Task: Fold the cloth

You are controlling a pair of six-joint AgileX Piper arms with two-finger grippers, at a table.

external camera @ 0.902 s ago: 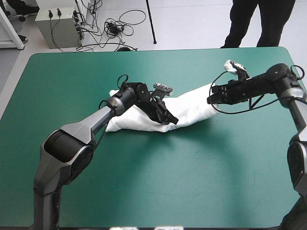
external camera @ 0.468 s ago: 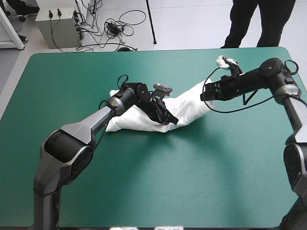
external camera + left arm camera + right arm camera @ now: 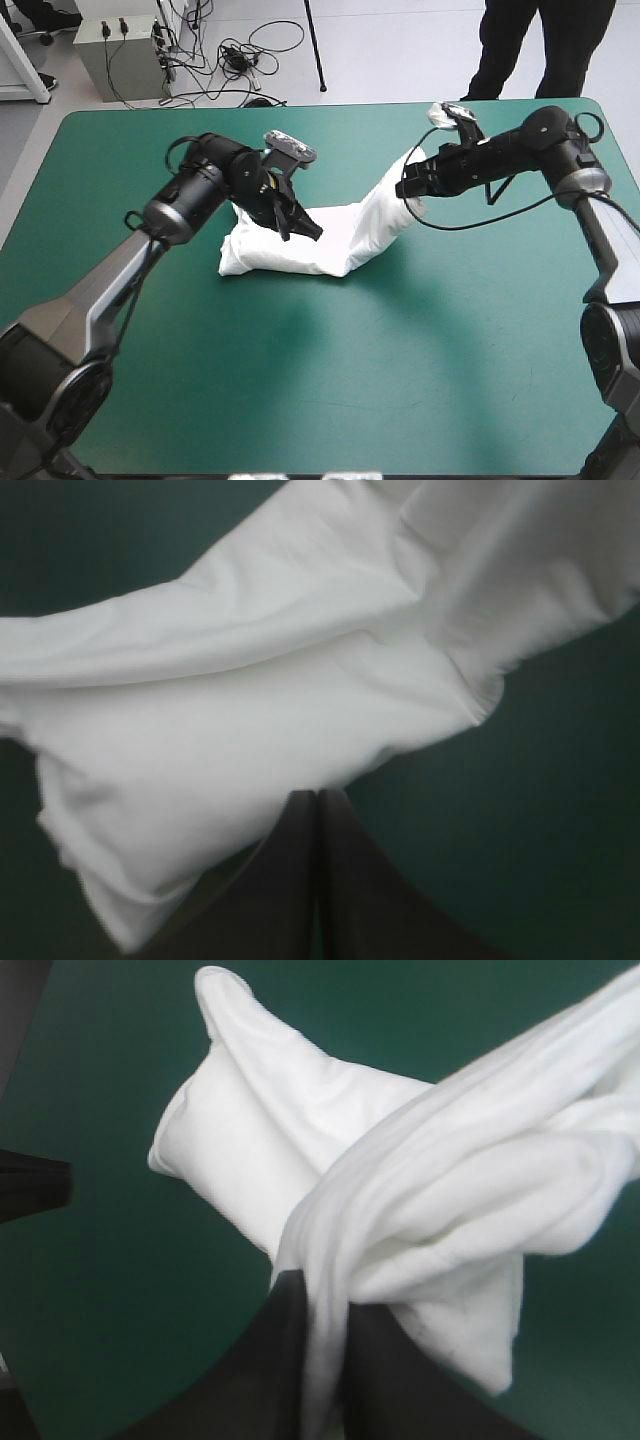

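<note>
grey-shelled arms point(image 3: 100, 290) darken to black wrists and black fin-shaped fingers point(image 3: 290, 880).

The white T-shirt point(image 3: 290, 252) lies as a long bundle on the teal-green bench point(image 3: 420, 350), a little toward the far side. Its right end rises off the cover, pinched in the right gripper point(image 3: 405, 188), whose arm reaches in from the near right corner. The left gripper point(image 3: 306, 229) points down over the bundle's far edge, its black fingers drawn together into one tip.
</note>
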